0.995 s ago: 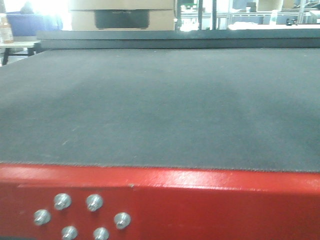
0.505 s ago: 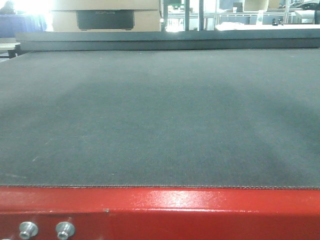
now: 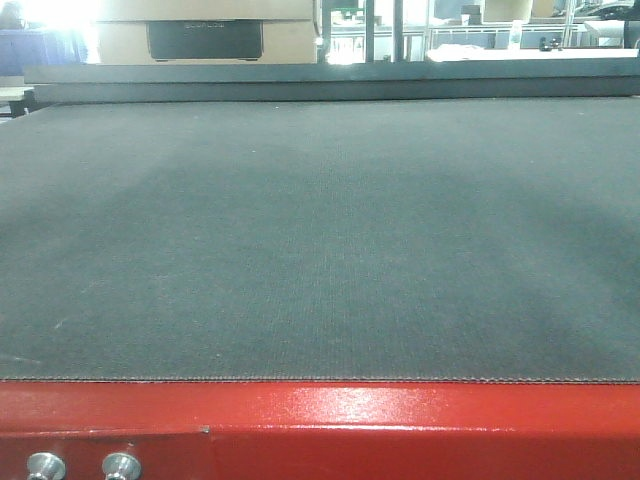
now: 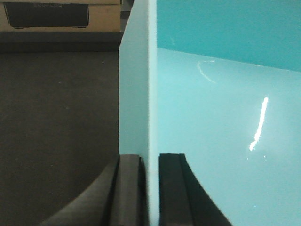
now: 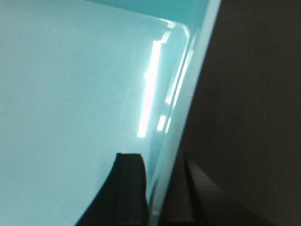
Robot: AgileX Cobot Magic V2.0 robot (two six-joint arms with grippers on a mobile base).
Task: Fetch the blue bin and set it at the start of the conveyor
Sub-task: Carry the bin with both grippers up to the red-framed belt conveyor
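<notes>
The blue bin (image 4: 225, 122) fills the left wrist view as a pale aqua tub. My left gripper (image 4: 150, 162) is shut on its left wall, one black finger outside and one inside. In the right wrist view the same blue bin (image 5: 70, 84) shows its glossy inside, and my right gripper (image 5: 157, 162) is shut on its right wall. The conveyor start (image 3: 320, 230), a wide dark-grey belt on a red frame (image 3: 400, 430), spreads across the front view. The dark belt (image 4: 56, 108) also shows beside the bin's wall. The front view shows neither the bin nor the grippers.
A cardboard box (image 3: 200, 35) with a dark panel stands beyond the belt's far end. Silver bolts (image 3: 120, 465) sit in the red frame at lower left. Shelving and tables (image 3: 500, 30) lie in the bright background at the right.
The front view has shifted: the red frame and its bolts dropped lower and leftward in the picture, and more of the belt now fills it.
</notes>
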